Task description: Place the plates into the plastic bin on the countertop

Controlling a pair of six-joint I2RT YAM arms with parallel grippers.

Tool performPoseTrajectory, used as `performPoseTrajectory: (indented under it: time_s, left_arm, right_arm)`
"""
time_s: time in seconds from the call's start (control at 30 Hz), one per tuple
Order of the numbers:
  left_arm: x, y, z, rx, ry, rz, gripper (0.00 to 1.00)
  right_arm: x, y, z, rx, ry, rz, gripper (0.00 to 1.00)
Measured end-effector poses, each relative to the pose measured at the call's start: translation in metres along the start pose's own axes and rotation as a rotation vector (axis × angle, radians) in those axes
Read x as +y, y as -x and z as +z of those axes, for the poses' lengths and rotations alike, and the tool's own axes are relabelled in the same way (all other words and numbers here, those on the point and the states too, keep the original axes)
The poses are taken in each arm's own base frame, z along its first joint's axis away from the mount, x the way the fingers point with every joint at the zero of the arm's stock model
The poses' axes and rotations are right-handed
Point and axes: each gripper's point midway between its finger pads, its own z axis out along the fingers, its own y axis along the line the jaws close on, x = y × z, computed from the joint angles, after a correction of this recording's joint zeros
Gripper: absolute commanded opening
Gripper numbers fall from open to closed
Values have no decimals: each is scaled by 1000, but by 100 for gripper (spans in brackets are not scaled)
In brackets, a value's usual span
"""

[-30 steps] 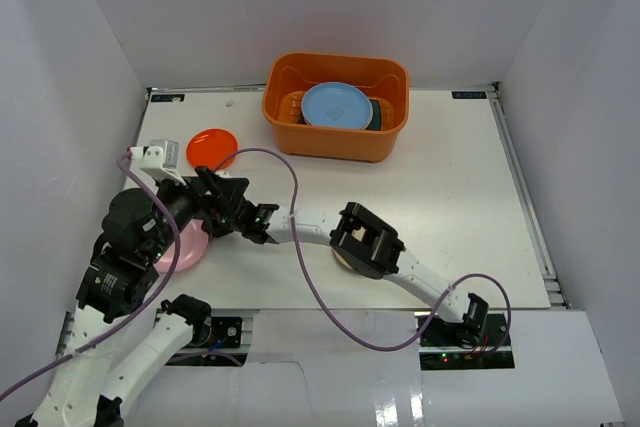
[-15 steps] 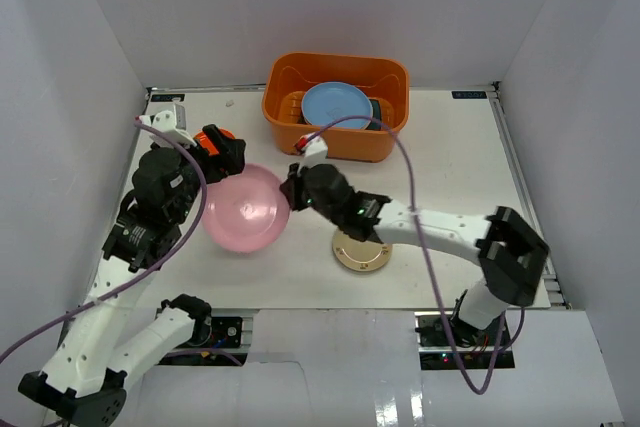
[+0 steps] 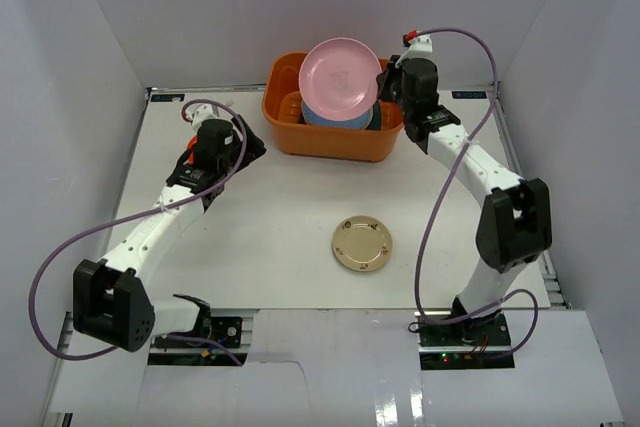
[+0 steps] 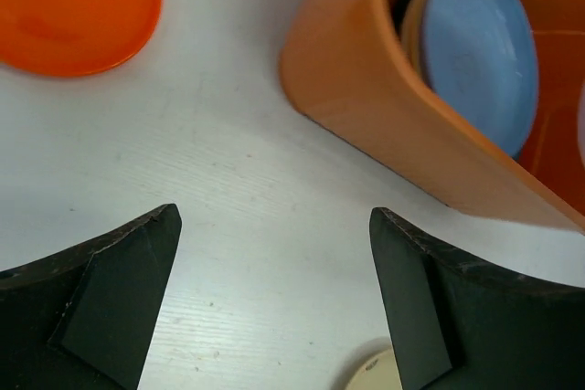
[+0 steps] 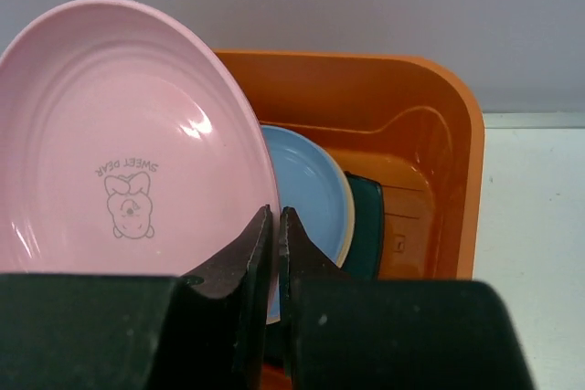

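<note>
My right gripper (image 3: 384, 86) (image 5: 277, 213) is shut on the rim of the pink plate (image 3: 340, 80) (image 5: 128, 143). It holds the plate tilted above the orange plastic bin (image 3: 335, 139) (image 5: 443, 125). In the bin lie a blue plate (image 5: 315, 191) (image 4: 480, 43) and a dark teal plate (image 5: 367, 226). A small beige patterned plate (image 3: 362, 244) lies on the countertop (image 3: 460, 197). My left gripper (image 3: 249, 146) (image 4: 274, 216) stands open over bare countertop, left of the bin. The orange-red plate (image 4: 73, 2) lies beside it, mostly hidden under the left arm in the top view.
White walls enclose the countertop on three sides. The bin stands at the far edge, in the middle. Purple cables loop off both arms. The beige plate's edge (image 4: 375, 376) shows just below my left gripper's right finger.
My right gripper has carried the pink plate from the left-middle of the countertop up over the bin. The left arm has stretched out towards the far left, its gripper still open.
</note>
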Motion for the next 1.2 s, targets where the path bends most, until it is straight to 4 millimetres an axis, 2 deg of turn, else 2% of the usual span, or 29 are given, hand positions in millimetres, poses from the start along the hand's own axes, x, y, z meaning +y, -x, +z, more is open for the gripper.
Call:
performPoseTrajectory:
  time_s: [0.13, 0.17, 0.2, 0.3, 0.37, 0.43, 0.53, 0.67, 0.7, 0.77, 0.8, 0.87, 0.9, 1.0, 1.07, 1.1, 1.13, 1.2]
  left_arm:
    - [38, -14, 31, 51, 120, -92, 93]
    - [47, -16, 37, 56, 145, -113, 93]
    - [56, -18, 41, 60, 168, -129, 92]
    - [83, -23, 52, 67, 238, -181, 92]
    - [99, -25, 59, 69, 278, -211, 91]
    - [118, -26, 65, 69, 324, -241, 90]
    - [146, -25, 76, 64, 385, -288, 87]
    - [180, -24, 89, 59, 450, -348, 82]
    - [188, -26, 92, 66, 464, -359, 80]
    - [203, -32, 98, 82, 495, -380, 79]
    - [210, -35, 101, 90, 510, -387, 77]
    - [219, -42, 107, 111, 531, -396, 76]
    - [223, -44, 111, 119, 538, -399, 75]
    - [223, -31, 127, 96, 517, -411, 69]
    - [225, -27, 136, 89, 504, -418, 65]
    - [226, -24, 140, 82, 496, -423, 60]
    - [227, -23, 143, 77, 491, -428, 49]
    - [231, -22, 148, 73, 481, -437, 32]
  right_arm:
    - [-29, -34, 53, 106, -29, 7, 9]
    - [-36, -44, 63, 129, -36, 13, 16]
    - [-41, -55, 70, 157, -44, 22, 46]
    - [-49, -82, 77, 234, -49, 47, 82]
    - [-46, -88, 73, 270, -28, 61, 84]
    - [-35, -82, 65, 271, 23, 67, 84]
    - [-11, -71, 27, 255, 101, 69, 70]
    - [43, -71, -55, 212, 245, 67, 42]
    - [56, -77, -74, 211, 282, 65, 35]
    - [82, -97, -110, 229, 357, 55, 33]
    - [87, -111, -124, 249, 372, 50, 33]
    - [78, -149, -148, 313, 357, 31, 39]
    - [65, -171, -160, 358, 323, 24, 54]
    - [17, -225, -192, 475, 183, 9, 73]
    - [-10, -248, -213, 524, 109, 9, 73]
    - [-19, -253, -220, 535, 85, 13, 73]
    - [-26, -259, -228, 544, 64, 23, 72]
    - [-39, -267, -239, 554, 24, 43, 71]
